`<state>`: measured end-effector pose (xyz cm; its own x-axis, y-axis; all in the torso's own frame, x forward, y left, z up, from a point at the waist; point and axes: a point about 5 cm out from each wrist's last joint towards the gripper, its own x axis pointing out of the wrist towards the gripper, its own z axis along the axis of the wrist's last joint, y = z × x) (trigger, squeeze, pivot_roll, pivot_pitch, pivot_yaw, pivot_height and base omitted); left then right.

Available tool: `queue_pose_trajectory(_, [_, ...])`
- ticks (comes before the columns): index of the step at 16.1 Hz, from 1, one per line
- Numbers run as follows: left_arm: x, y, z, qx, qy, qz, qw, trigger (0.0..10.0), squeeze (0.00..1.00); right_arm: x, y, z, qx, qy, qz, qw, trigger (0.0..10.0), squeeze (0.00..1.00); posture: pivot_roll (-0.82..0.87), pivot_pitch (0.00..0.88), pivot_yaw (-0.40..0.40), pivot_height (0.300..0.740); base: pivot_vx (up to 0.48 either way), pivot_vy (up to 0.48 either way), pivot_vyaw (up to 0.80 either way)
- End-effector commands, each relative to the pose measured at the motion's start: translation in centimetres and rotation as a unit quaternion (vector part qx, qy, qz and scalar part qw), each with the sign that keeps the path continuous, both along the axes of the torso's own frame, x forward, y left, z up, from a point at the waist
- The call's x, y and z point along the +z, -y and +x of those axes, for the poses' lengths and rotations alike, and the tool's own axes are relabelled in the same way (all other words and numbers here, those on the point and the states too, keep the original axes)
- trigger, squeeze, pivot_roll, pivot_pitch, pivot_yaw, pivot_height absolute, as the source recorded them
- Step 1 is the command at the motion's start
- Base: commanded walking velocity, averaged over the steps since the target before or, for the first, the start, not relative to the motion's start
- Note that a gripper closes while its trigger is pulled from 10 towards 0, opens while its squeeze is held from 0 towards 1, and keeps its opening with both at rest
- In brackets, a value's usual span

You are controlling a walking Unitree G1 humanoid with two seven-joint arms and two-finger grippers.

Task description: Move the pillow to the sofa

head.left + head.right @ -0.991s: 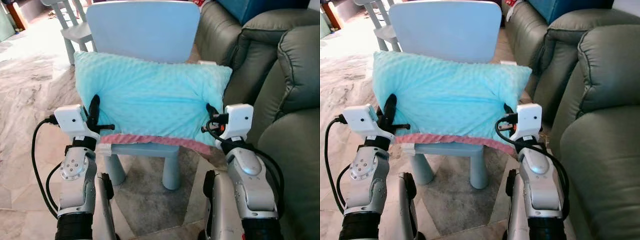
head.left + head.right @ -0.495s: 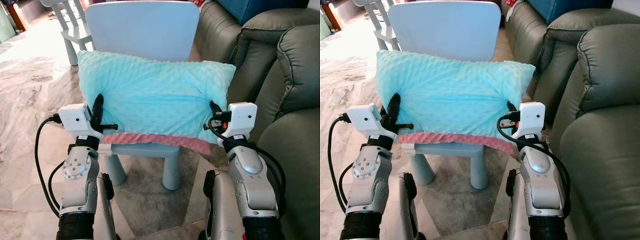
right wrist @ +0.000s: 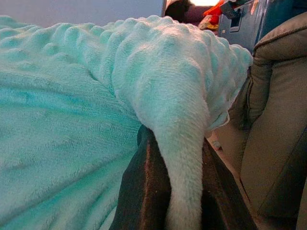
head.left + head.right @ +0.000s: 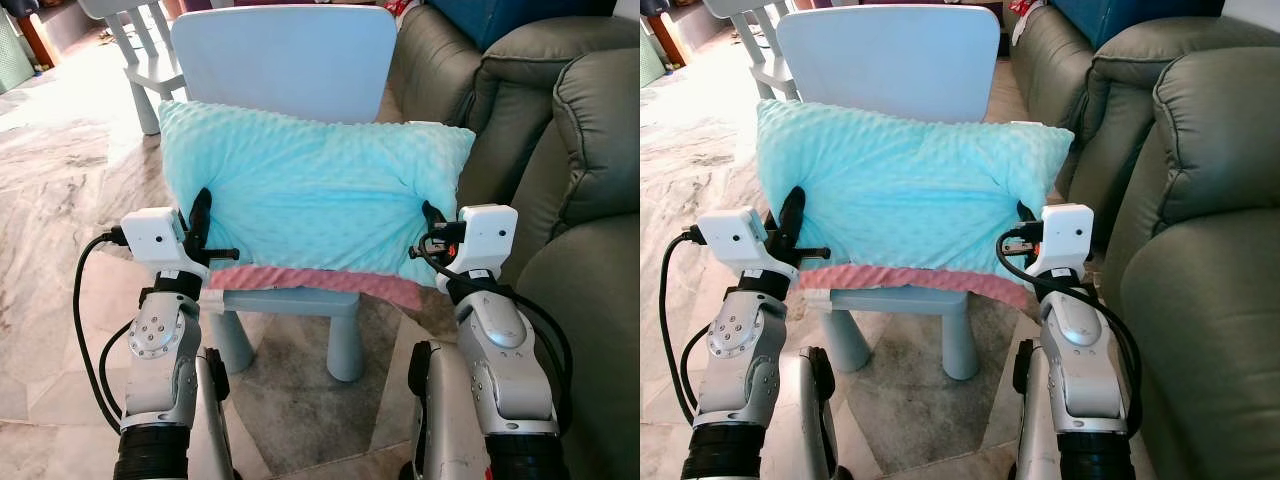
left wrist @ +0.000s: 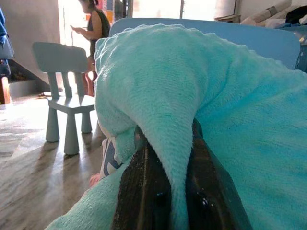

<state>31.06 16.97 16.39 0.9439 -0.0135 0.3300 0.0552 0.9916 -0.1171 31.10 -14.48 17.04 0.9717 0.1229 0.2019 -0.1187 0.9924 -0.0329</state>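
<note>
While pinched by each pincer [image 4: 203, 208] [image 4: 430, 218], pillow [image 4: 315, 190] over chair [image 4: 285, 60], marble floor [image 4: 60, 170], beside sofa [image 4: 560, 130].

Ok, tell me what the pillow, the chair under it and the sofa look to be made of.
Pillow: soft plush fabric, dotted with raised bumps, turquoise.
Chair: looks like moulded plastic, smooth matte pale blue.
Sofa: leather or imitation, grey-green with a slight sheen and stitched seams.

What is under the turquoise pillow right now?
A pale blue child's chair: its backrest rises behind the pillow, two legs show below. The seat top is covered by the pillow, which both end effectors pinch.
</note>
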Motion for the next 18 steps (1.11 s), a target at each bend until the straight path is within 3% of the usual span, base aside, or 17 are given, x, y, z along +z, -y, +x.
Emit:
queue_pose_trajectory(1, [0.26,-0.48,0.09,0.01,0.002,0.003,1.0,0.0,0.0,1.35,0.08,-0.11,-0.005,0.029,0.004,1.0,0.0,0.0,-0.08,0.0,0.061,0.375,0.0,0.0,0.0])
queue_pose_trajectory(8, [0.24,-0.37,0.09,0.009,0.001,0.003,1.0,0.0,0.0,1.33,0.13,-0.1,-0.002,0.028,0.007,1.0,0.0,0.0,-0.09,0.0,0.062,0.384,0.0,0.0,0.0])
queue_pose_trajectory(18, [0.07,-0.2,0.12,0.008,-0.003,0.002,1.0,0.0,0.0,1.3,0.2,-0.14,0.001,0.027,0.008,1.0,0.0,0.0,-0.09,0.0,0.059,0.463,0.0,0.0,0.0])
